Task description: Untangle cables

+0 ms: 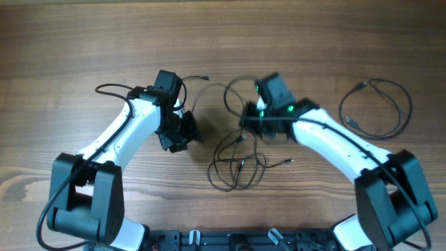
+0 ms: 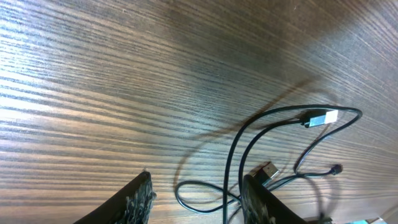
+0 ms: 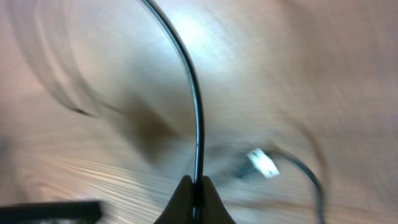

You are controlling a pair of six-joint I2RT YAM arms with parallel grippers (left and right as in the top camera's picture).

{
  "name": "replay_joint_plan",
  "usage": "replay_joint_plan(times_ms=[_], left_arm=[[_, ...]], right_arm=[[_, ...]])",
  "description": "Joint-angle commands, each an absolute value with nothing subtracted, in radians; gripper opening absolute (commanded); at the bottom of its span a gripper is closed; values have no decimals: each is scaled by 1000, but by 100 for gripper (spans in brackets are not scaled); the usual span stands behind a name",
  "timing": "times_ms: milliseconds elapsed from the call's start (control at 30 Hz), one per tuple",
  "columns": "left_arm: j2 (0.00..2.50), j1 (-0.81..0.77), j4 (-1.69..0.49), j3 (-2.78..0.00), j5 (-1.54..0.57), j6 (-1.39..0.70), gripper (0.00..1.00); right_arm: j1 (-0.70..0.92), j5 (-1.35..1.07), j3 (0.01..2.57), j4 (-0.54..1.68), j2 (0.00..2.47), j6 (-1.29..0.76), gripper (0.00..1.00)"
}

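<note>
My right hand is closed tight on one thin black cable. Its two fingertips are pressed together at the bottom middle of the wrist view, and the wire rises out of them in a long curve toward the top of the frame. A pale plug shows blurred just to the right of it. My left hand stands half open and holds nothing. Its fingers sit at the bottom edge of their view, and a low loop of wire lies on the counter in the gap between them. Beyond them two strands sweep up to a silver plug at the right of the frame. From overhead, the right hand sits just above the loose tangle of cables at the lower middle, with the left hand to the left of it. A separate loop lies well apart at the upper right.
</note>
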State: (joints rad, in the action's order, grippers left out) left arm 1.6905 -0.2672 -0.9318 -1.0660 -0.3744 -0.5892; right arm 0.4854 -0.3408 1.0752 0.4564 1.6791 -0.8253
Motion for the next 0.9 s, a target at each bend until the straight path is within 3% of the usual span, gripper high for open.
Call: replay_joint_plan(times_ms=[0,200,367,500,567,867], left_arm=[[1671,-270,-933,-1065,-373,-584,48],[1671,-271,-933,-1065,-373,-584,58],[1671,-271,-928,-1065,-381,-581,63],[1671,-270,-784,-1065,-657,-463,63],[1671,-264,-703,-1065,-690,-469,64],[1671,-200,-382,-1065,-773,-763,63]], right_arm=[[459,-359,1305,512,1612,-651,4],[456,-273,1528,456,1554,-632,5],[456,-319,1547,354,1509,-688,5],[456,-382,1547,361,1507,-701,5],[456,-384,1547,360,1507,-712,5],[456,-518,1547,229,1481,-924,5]])
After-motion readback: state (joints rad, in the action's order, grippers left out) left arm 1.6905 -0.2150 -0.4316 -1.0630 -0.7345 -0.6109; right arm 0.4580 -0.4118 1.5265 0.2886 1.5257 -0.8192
